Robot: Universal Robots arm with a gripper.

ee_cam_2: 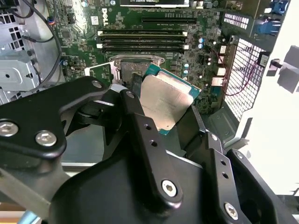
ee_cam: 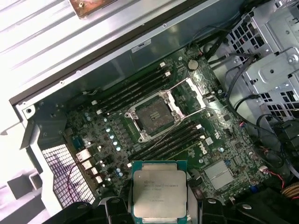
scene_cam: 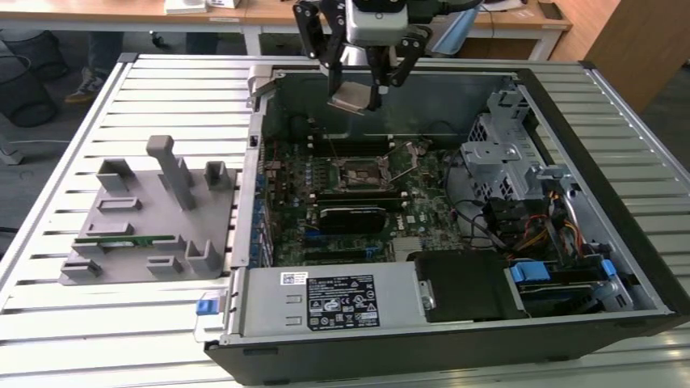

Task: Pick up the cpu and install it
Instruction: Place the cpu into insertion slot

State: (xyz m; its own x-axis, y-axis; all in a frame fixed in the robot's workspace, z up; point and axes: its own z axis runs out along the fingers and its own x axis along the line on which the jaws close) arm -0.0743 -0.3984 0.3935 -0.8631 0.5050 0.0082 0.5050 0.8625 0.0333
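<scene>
The cpu (ee_cam: 160, 193) has a matt silvery metal top; the gripper (ee_cam_2: 164, 106) is smooth black metal.

Slatted metal table (scene_cam: 161, 89) with open computer case (scene_cam: 431, 356) and grey parts holder (scene_cam: 145, 214).

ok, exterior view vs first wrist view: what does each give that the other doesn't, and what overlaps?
Exterior view: grey holder on the slatted table, a green memory stick lying in it, and the gripper hanging above the computer case. First wrist view: the cpu with its metal top face-on, plus a perforated grille in the case wall. Both: the cpu held in the gripper, and the open, empty socket.
</scene>
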